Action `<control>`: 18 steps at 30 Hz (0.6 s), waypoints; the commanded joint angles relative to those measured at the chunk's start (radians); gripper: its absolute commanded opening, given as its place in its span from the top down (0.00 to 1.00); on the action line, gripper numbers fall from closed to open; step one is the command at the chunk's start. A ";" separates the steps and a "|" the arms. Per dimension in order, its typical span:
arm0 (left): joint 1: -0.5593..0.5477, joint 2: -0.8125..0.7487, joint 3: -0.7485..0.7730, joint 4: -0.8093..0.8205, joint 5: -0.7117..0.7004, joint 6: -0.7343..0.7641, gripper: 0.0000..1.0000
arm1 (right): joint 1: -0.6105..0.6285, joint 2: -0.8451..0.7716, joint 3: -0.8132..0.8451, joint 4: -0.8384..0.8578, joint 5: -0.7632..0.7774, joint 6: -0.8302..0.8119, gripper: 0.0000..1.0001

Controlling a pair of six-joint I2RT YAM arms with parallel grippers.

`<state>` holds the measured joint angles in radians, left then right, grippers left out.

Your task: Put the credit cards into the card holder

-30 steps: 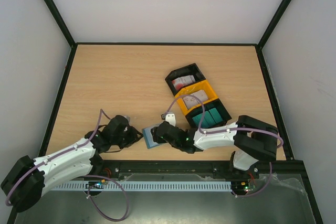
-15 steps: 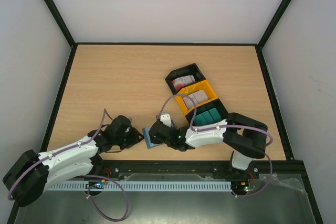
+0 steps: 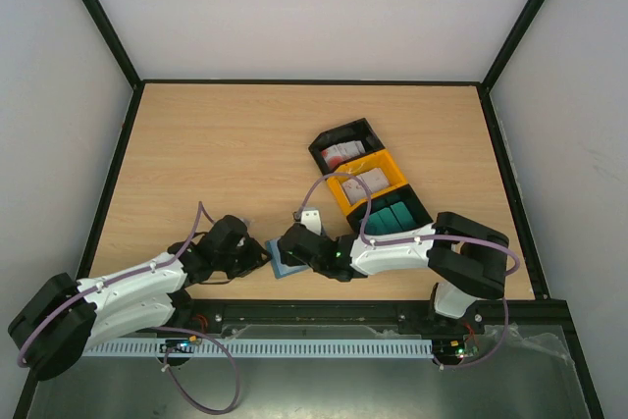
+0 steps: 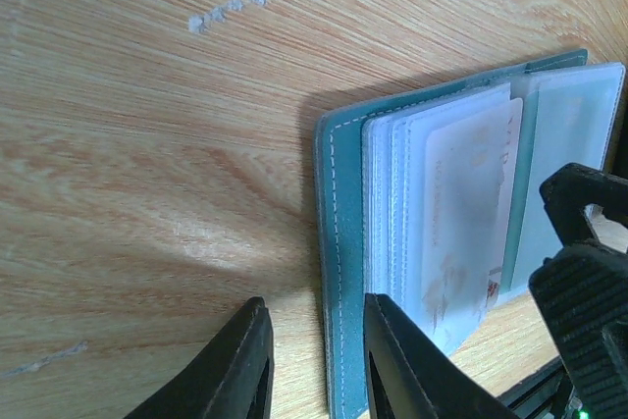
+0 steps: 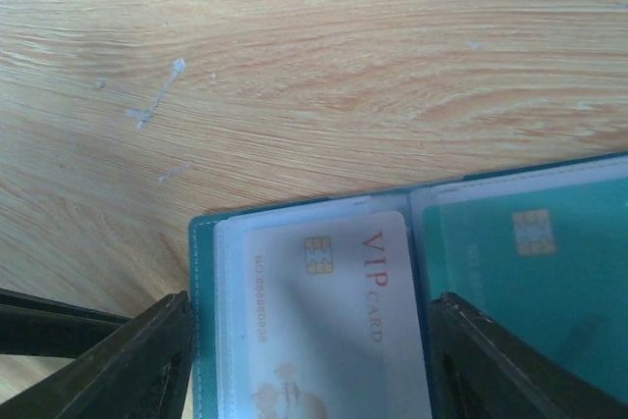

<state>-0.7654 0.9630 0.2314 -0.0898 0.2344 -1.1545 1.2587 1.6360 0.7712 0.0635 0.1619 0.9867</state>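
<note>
The card holder (image 3: 281,262) lies open on the table near the front edge, teal outside with clear sleeves inside. In the right wrist view a white credit card (image 5: 324,321) with a chip and red "VIP CARD" lettering lies in the card holder's (image 5: 201,321) left page. A teal card (image 5: 530,282) sits in the right page. My right gripper (image 5: 309,370) is open, its jaws straddling that left page. My left gripper (image 4: 316,365) is open, its jaws either side of the card holder's (image 4: 343,272) stitched left edge. The white card also shows there (image 4: 461,223).
A three-bin tray stands behind the right arm. Its black bin (image 3: 365,130) holds a white-and-red card (image 3: 341,155), its yellow bin (image 3: 385,160) another card (image 3: 361,181), and its dark-green bin (image 3: 420,211) teal items. The table's front rail lies just below the card holder.
My right gripper has moved left over the card holder. My left gripper has edged right toward its left edge. The card holder has stayed in place.
</note>
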 commanded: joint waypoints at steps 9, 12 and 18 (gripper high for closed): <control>-0.009 0.024 0.008 -0.034 -0.025 0.013 0.73 | 0.005 0.067 0.019 -0.031 -0.078 -0.004 0.35; -0.011 0.034 0.008 -0.022 -0.023 0.019 0.74 | 0.005 0.051 -0.003 0.050 -0.153 -0.007 0.35; -0.014 0.046 0.009 -0.009 -0.023 0.027 0.75 | -0.007 0.003 -0.026 0.112 -0.180 -0.009 0.35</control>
<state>-0.7723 0.9867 0.2356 -0.0723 0.2276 -1.1469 1.2564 1.6775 0.7712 0.1135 0.0261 0.9852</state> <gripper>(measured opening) 0.255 0.650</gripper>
